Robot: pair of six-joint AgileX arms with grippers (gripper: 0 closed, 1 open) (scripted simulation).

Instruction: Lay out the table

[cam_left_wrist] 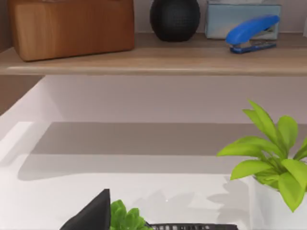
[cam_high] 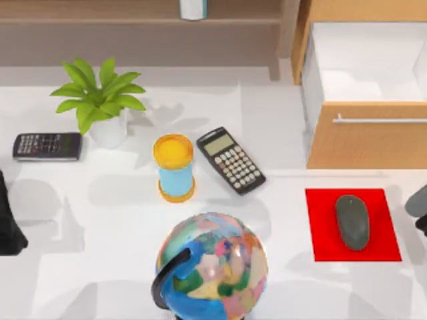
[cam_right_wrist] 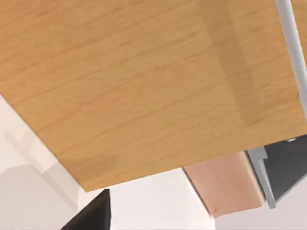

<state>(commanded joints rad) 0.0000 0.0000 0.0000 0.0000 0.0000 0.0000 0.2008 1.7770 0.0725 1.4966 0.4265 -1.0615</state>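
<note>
The white table carries a potted green plant, a black calculator at the far left and a second black calculator near the middle. A yellow-capped blue cylinder stands between them. A multicoloured globe sits at the front centre. At the right, a grey mouse lies on a red mat. My left arm is parked at the left edge and my right arm at the right edge, both apart from every object.
A light-wood drawer cabinet stands open at the back right, its wooden front close before the right wrist. A shelf behind the table holds a wooden box, a black round object and a blue stapler.
</note>
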